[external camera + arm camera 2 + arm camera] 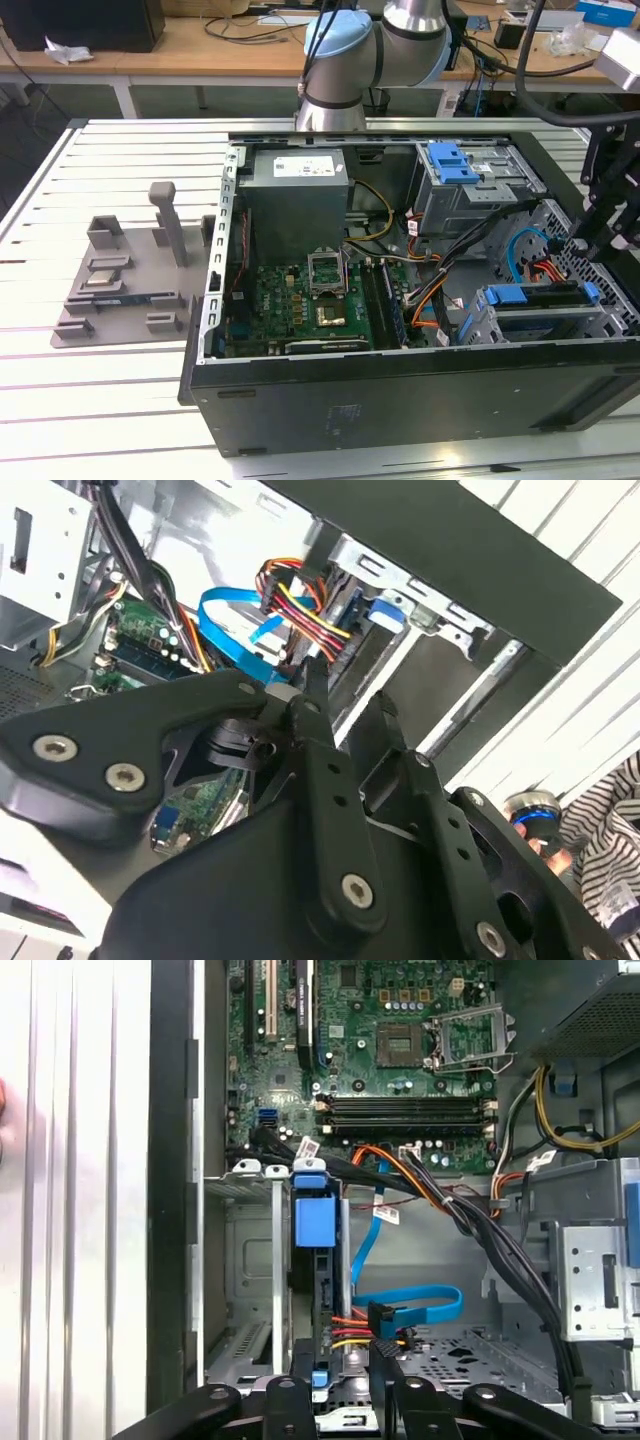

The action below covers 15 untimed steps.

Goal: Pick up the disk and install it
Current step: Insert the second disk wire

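Although the white slatted desk [120, 400] is the widest surface, the work sits inside the open black computer case [400, 390] lying on it. The grey and pale-blue robot arm [350, 50] rises behind the case and reaches over toward the exterior view's right.

There, in the case's near corner, a grey metal drive cage [478, 322] holds the flat silver-grey disk with blue plastic side rails [540, 310]. In the first wrist view the disk stands on edge in that cage. It shows as a narrow dark strip, with a blue rail tab at the end toward the green motherboard [400, 1050].

The black pincer [335, 1375] lies straight along the disk's long axis, at the end away from that tab, so pincer and disk are in line rather than side by side. It hovers clear of that end. It is not clamped on the disk but parted from it.

Just beside it, a red-and-yellow power lead [350, 1325] and a flat blue data cable [420, 1305] reach the disk's near end. By my judgement the disk already looks seated in its bay.
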Available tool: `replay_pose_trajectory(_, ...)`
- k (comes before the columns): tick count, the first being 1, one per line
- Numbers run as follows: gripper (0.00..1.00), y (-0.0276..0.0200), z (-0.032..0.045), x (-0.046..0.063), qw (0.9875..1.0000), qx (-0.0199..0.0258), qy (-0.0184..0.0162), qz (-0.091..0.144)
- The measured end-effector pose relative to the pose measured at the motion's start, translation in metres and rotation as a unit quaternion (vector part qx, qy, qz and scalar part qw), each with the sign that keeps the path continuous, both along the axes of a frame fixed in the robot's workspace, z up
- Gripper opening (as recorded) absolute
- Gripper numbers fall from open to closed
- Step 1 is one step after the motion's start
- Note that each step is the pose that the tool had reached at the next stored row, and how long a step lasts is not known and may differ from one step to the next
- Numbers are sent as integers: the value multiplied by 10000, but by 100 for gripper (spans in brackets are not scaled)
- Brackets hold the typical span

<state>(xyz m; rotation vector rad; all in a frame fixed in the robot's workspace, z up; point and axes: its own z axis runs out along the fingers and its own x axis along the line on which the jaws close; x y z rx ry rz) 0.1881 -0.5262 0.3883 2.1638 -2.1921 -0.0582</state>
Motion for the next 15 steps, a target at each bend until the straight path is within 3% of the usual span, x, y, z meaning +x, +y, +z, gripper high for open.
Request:
replay_pose_trajectory(3,36,49,-64,-69,10000,2,0,6)
replay_pose_trajectory(5,36,66,-89,-83,10000,20,0,20)
replay_pose_trajectory(6,36,95,-122,-92,10000,56,0,46)
replay_pose_trajectory(7,36,117,-127,-94,10000,60,-3,66)
replay_pose_trajectory(13,36,120,-92,-122,9999,63,-14,83)
replay_pose_trajectory(15,36,120,-166,-126,9999,68,-14,96)
